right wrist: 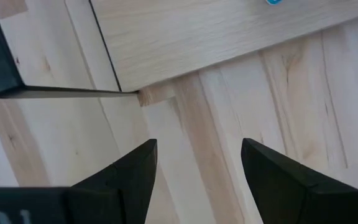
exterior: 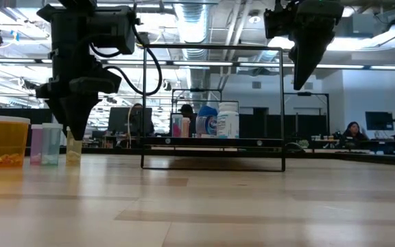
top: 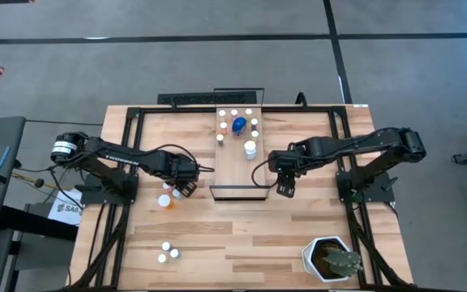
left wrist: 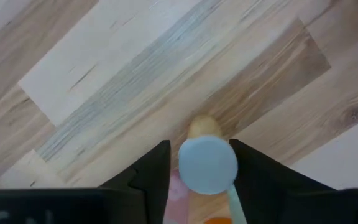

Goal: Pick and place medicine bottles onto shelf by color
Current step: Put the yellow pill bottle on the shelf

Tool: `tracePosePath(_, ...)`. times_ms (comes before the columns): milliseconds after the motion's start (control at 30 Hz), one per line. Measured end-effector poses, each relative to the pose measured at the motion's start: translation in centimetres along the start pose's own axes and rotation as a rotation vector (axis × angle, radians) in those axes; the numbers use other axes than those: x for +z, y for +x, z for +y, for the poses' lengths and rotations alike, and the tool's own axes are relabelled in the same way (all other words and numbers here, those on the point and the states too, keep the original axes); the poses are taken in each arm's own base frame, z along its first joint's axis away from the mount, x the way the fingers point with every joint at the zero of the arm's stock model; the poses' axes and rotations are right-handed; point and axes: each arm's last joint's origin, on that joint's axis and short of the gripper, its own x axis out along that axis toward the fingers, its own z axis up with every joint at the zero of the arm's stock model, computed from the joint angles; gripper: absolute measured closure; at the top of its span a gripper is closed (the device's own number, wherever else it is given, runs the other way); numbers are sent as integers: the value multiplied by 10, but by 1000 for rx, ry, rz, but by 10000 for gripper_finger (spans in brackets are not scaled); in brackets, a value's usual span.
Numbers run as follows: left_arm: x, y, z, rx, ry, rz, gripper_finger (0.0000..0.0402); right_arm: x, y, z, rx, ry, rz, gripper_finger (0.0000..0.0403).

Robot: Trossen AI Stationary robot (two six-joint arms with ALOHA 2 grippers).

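My left gripper (top: pixel 183 188) points straight down at the table's left part, shut on a small yellowish white-capped medicine bottle (left wrist: pixel 207 165) that stands on the table. An orange bottle (exterior: pixel 7 140), a pink one (exterior: pixel 36 144) and a pale one (exterior: pixel 50 144) stand beside it. The shelf (top: pixel 240 174) lies at the far middle, bearing a blue bottle (top: pixel 239 125), a white one (top: pixel 250 149) and several small ones. My right gripper (top: pixel 284 191) hangs open above the table by the shelf's near right corner (right wrist: pixel 143 94), holding nothing. My left gripper has the yellowish bottle between its two fingers (left wrist: pixel 157 177), at the top by the white cap (left wrist: pixel 224 163). The fingers come from above, pointing down. The bottle stands upright with its bottom (exterior: pixel 74 159) on the table.
Three white-capped bottles (top: pixel 167 252) stand near the table's front left. A white hexagonal plant pot (top: pixel 331 259) sits at the front right. A black frame (exterior: pixel 214 110) rises around the shelf. Bare wood lies between the shelf and the front edge.
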Motion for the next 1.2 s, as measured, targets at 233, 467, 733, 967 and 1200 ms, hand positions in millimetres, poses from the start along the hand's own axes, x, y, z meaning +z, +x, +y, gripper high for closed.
tracePosePath(233,9,-14,-7,-38,33,-40,299,0,0,0,-2,-27,4,147)
tracePosePath(467,24,-34,-14,-77,94,-110,301,-3,0,-1,-9,-70,26,147)
tracePosePath(733,68,-57,0,-105,122,-237,299,-2,0,-3,-11,-94,29,147)
tracePosePath(967,97,-62,8,-226,123,-355,299,-2,0,-3,-33,-94,21,147)
tracePosePath(1200,106,-65,6,-262,163,-446,299,-2,0,-3,-39,-93,12,147)
